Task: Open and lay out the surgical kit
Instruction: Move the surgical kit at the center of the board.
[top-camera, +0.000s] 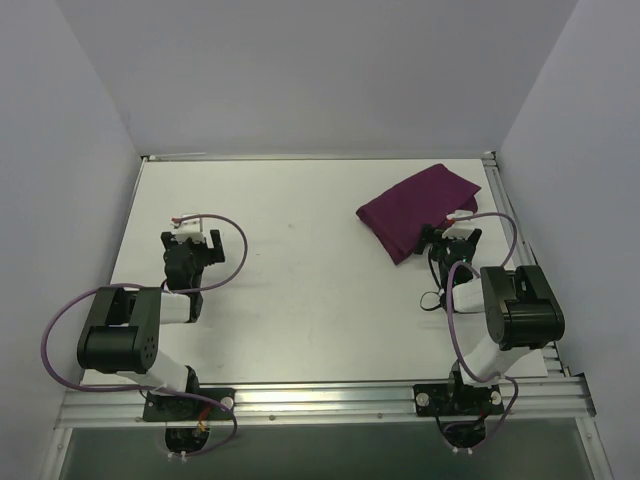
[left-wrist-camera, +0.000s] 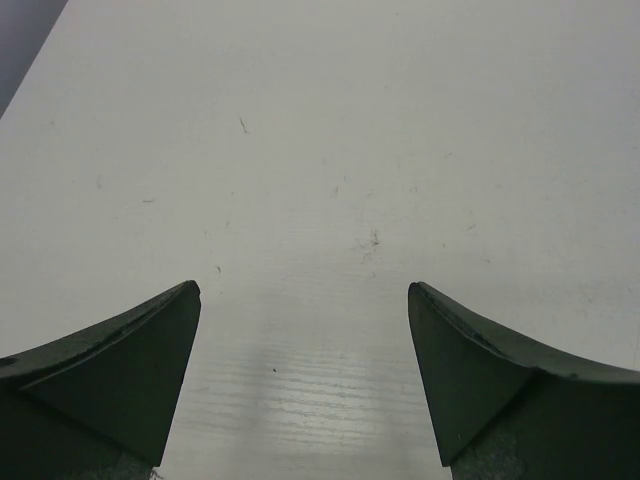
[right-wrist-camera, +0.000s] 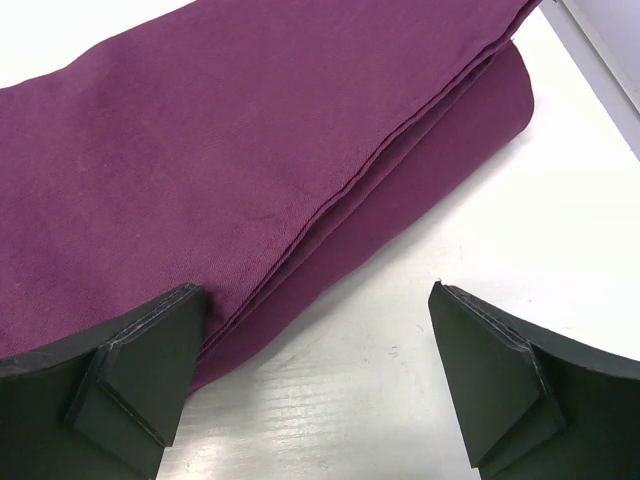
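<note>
Surgical kit (top-camera: 415, 205) lies at the far right of the table (top-camera: 290, 290). It is a dark purple cloth folded into a flat bundle. The right gripper (right-wrist-camera: 315, 295) sits at its near edge with its jaws wide apart and nothing in them. One jaw is right by the folds. I think the good way is to pinch only the top layer, not the whole stack. Then lift slowly and pull it away, so nothing inside slides. The left gripper (left-wrist-camera: 305, 290) is wide apart too, over bare table on the left, well apart from the cloth. No tray or tools show; they may be wrapped inside. Where the top flap ends is hard to tell.
</note>
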